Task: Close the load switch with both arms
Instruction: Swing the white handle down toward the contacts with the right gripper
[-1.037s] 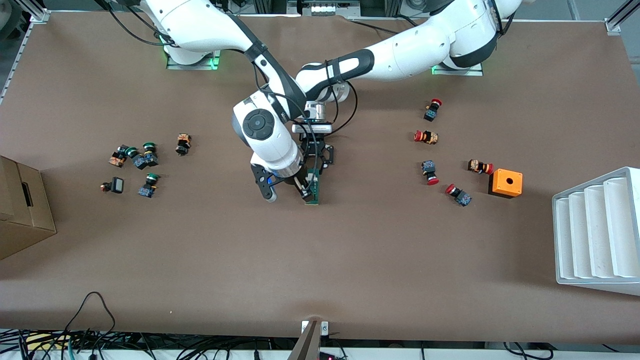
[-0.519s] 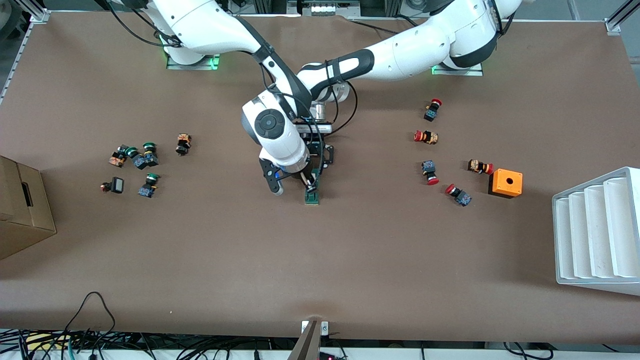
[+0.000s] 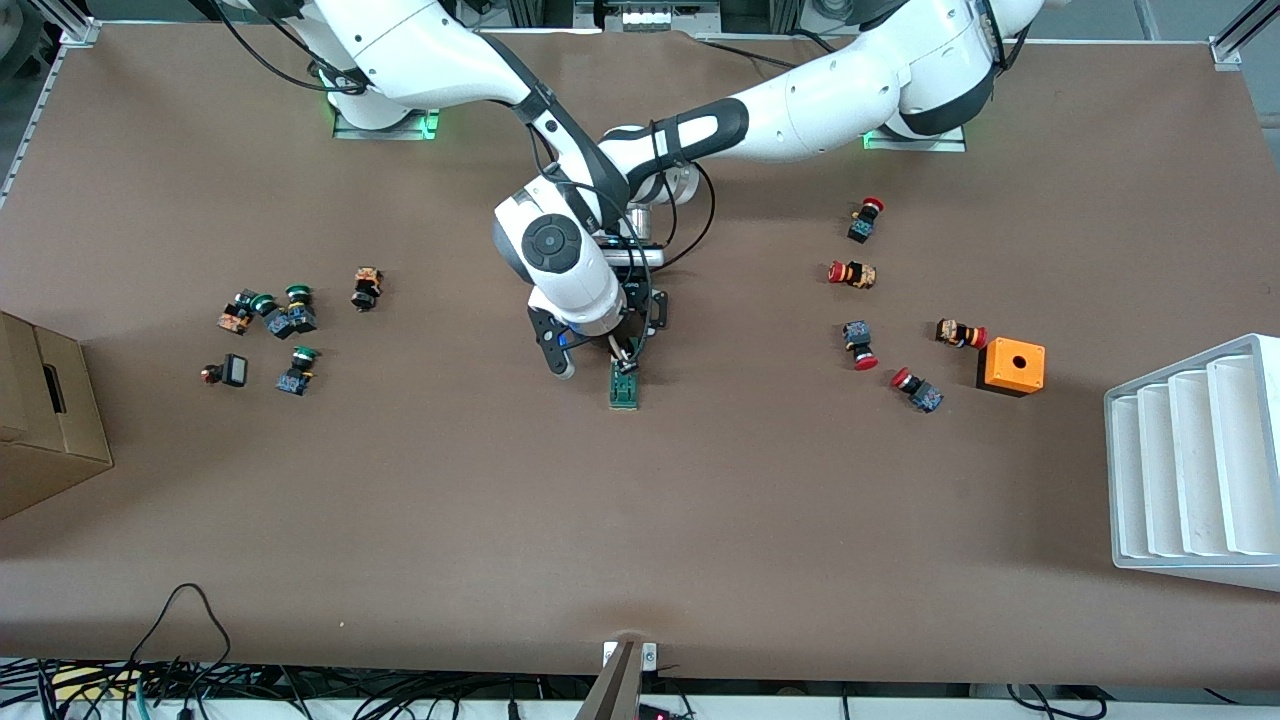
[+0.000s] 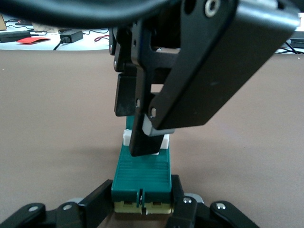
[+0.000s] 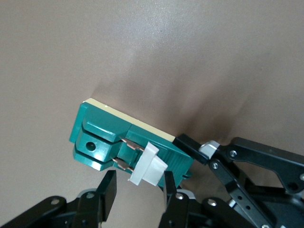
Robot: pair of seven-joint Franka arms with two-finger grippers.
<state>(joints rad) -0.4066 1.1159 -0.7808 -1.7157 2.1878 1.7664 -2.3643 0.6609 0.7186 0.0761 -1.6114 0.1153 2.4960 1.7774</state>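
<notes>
Table [image 3: 640, 520]: brown surface filling the front view; robot bases along its top edge.
Left arm [image 3: 830, 85]: enters from the upper right of the front view and reaches toward frame centre.
Right arm [image 3: 440, 60]: enters from the upper left of the front view, its wrist crossing in front of the left arm's at centre.
White rack [image 3: 1195, 465]: ribbed tray at the lower right edge of the front view.
Cardboard box [image 3: 40, 415]: at the middle left edge.
Orange box [image 3: 1011, 366]: right of centre, with red-capped push buttons [image 3: 860, 345] scattered beside it.
Green-capped push buttons [image 3: 285, 320]: cluster left of centre.
Left gripper [image 4: 142, 204]: fingers clamped on the two long sides of the load switch at its cream-coloured end, pinning it to the table.
Right gripper [image 5: 137, 190]: fingers partly apart, one to each side of the white sliding piece [image 5: 148, 165]; whether they touch it I cannot tell.
Load switch [image 3: 625, 388]: dark green block standing upright on the table just below frame centre, directly under both grippers.
Progress: holding step appears done. The white piece still stands proud of the green body, so the switch looks not yet closed.
Remaining: pressing the white piece home, then release by both grippers.
</notes>
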